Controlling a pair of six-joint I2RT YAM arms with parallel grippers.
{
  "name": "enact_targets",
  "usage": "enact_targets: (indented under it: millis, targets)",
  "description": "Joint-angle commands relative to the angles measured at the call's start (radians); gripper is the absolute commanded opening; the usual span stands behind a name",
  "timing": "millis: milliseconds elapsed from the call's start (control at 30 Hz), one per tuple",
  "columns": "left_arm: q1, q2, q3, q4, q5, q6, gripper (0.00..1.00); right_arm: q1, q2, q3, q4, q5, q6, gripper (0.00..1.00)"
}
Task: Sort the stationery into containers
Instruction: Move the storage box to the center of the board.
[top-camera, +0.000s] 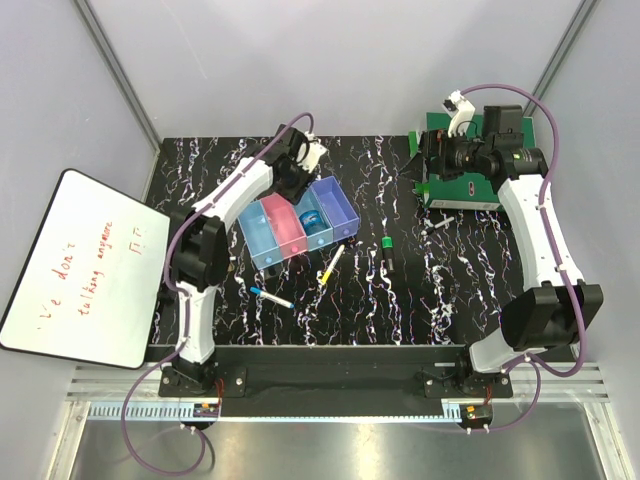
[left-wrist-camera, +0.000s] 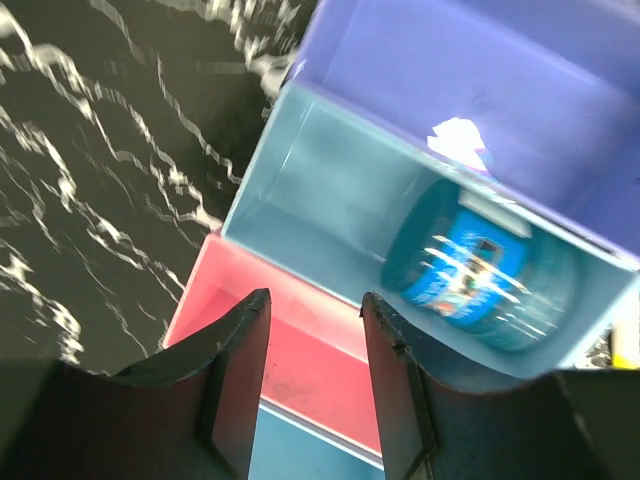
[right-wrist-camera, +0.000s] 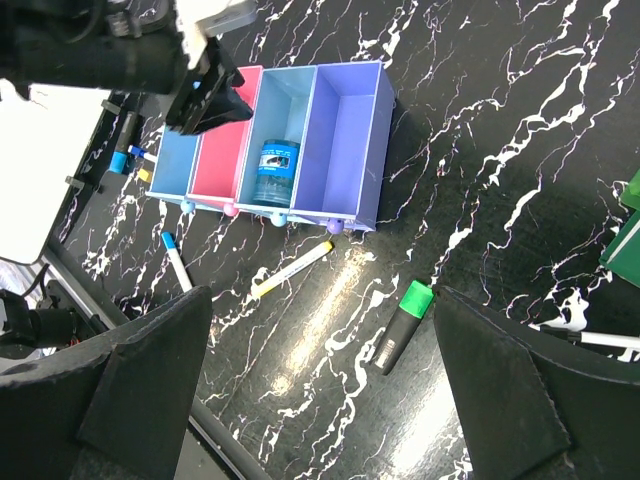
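Middle of the top view, the row of bins (top-camera: 283, 230) has exactly one thing in it as far as I can see: the round blue object (top-camera: 313, 222), lying in the second light-blue compartment, right next to the purple one. So one item sorted, the rest to go.

Loose on the table, below and to the right of the bins in that view:
- blue-capped white marker (top-camera: 272, 297), lower left of the bins
- yellow-and-white pen (top-camera: 331, 265), just under the purple bin
- green-capped dark marker (top-camera: 386, 252), further right
- small grey-white stick (top-camera: 438, 224), over by the green folder (top-camera: 470, 190)

The left gripper (left-wrist-camera: 315, 297) hangs over the pink and light-blue compartments, fingers partly apart with nothing between them. The right gripper (right-wrist-camera: 322, 297) is up high at the upper right of the top view, fingers spread wide and empty.

Hard to make out: the left wrist view is smeared, so the label on the blue thing is unreadable. The left arm covers the far ends of the first two bins, so I can't swear they're empty. I can't pick out the tiny black-gold piece with any confidence. The stick is cut off at the right edge of the right wrist view.
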Motion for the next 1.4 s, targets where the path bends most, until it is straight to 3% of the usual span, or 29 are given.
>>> enact_targets:
  millis: [0,233,667,867,1233,1367]
  targets:
    - [0.027,0.046,0.069,-0.025,-0.016,-0.037,0.46,0.007,-0.043,-0.007,0.018,0.009,-0.015,1.00]
    - [0.050,0.097,0.123,0.027,-0.085,0.016,0.45,0.007,-0.039,-0.003,0.021,0.006,-0.005,1.00]
    - [0.054,0.076,0.078,0.013,-0.062,-0.039,0.45,0.008,-0.036,0.004,0.025,-0.002,0.005,1.00]
    - [0.067,0.128,0.138,0.015,-0.100,-0.003,0.44,0.007,-0.045,-0.003,0.030,-0.003,0.011,1.00]
    - [0.066,0.221,0.234,0.035,-0.071,0.154,0.43,0.009,-0.045,-0.003,0.038,-0.011,0.025,1.00]
    - [0.066,0.238,0.245,0.042,-0.054,0.217,0.37,0.008,-0.040,0.000,0.039,-0.014,0.030,1.00]
